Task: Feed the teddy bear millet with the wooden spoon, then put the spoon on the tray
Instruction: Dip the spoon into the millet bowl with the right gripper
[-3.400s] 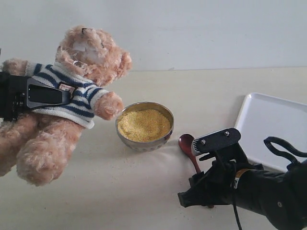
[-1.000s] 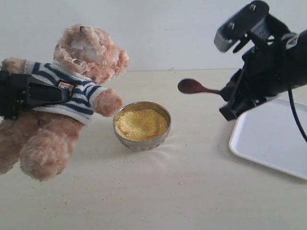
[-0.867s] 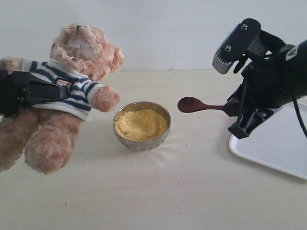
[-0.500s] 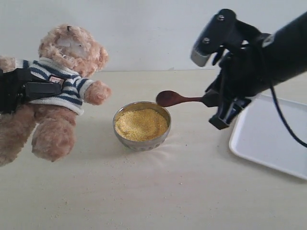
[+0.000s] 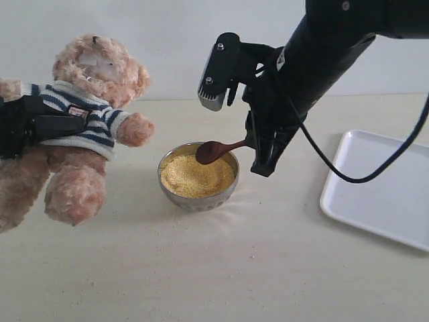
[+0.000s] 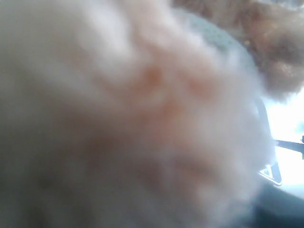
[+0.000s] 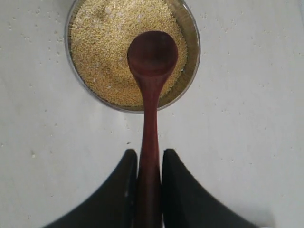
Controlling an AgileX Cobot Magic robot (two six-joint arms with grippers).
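Over the middle of the table (image 5: 234,275), the right gripper (image 5: 253,144) is clamped on the handle end of the wooden spoon (image 5: 218,149). The right wrist view shows the two black fingers (image 7: 126,190) pressed against either side of the handle, with the right gripper (image 7: 149,153) lined up on the metal bowl (image 7: 192,61). Half a second earlier the spoon was held level, with its oval end above the bowl's far right rim. It has since moved left and down and now slopes downward, its oval end over the millet (image 5: 191,178). Whether the wood touches the grains cannot be determined. The hollow of the wooden spoon (image 7: 151,85) is empty, and the millet (image 7: 99,52) forms an undisturbed mound. The metal bowl (image 5: 198,200) has not shifted. The right arm has moved well away from the tray (image 5: 375,194), which lies flat at the right edge. On the left, the left gripper (image 5: 74,122) is closed on the striped torso of the teddy bear (image 5: 87,100) and holds it off the table, tilted, with one paw reaching toward the bowl. The bear's position matches that of half a second ago. The left wrist view shows mostly blurred fur of the teddy bear (image 6: 142,118).
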